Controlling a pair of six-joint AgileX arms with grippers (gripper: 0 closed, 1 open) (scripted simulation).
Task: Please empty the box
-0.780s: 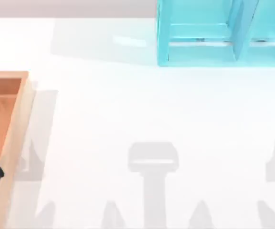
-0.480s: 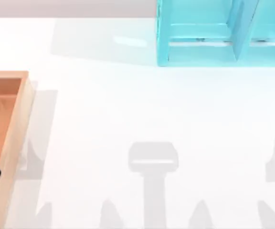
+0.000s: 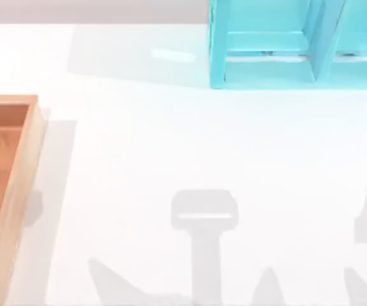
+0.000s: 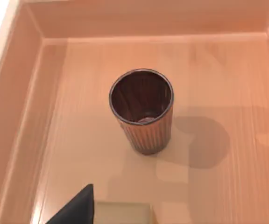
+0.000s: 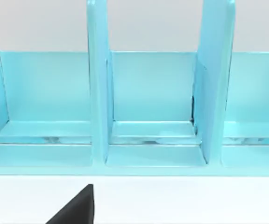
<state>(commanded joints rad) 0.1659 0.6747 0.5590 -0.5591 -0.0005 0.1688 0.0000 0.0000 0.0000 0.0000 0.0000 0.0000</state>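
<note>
The box (image 3: 27, 162) is a shallow wooden tray with tan walls and an orange-brown floor, at the table's left edge and cut off by the top view. In the left wrist view a brown ribbed cup (image 4: 142, 112) stands upright and empty on the box floor (image 4: 228, 70), away from the walls. A dark part of my left gripper (image 4: 76, 210) hangs above the box floor, short of the cup and apart from it. A pale flat block (image 4: 123, 212) lies right beside that gripper. A dark part of my right gripper (image 5: 76, 207) sits over the white table, facing the shelf.
A cyan shelf unit (image 3: 266, 44) with upright dividers stands at the table's back right; its open compartments (image 5: 153, 88) face my right gripper. White tabletop (image 3: 171, 140) stretches between the box and the shelf, crossed by grey arm shadows near the front edge.
The dark shape of my left gripper over the box at the top view's left edge has slid left out of that view. Its shadows near the front have shifted.
</note>
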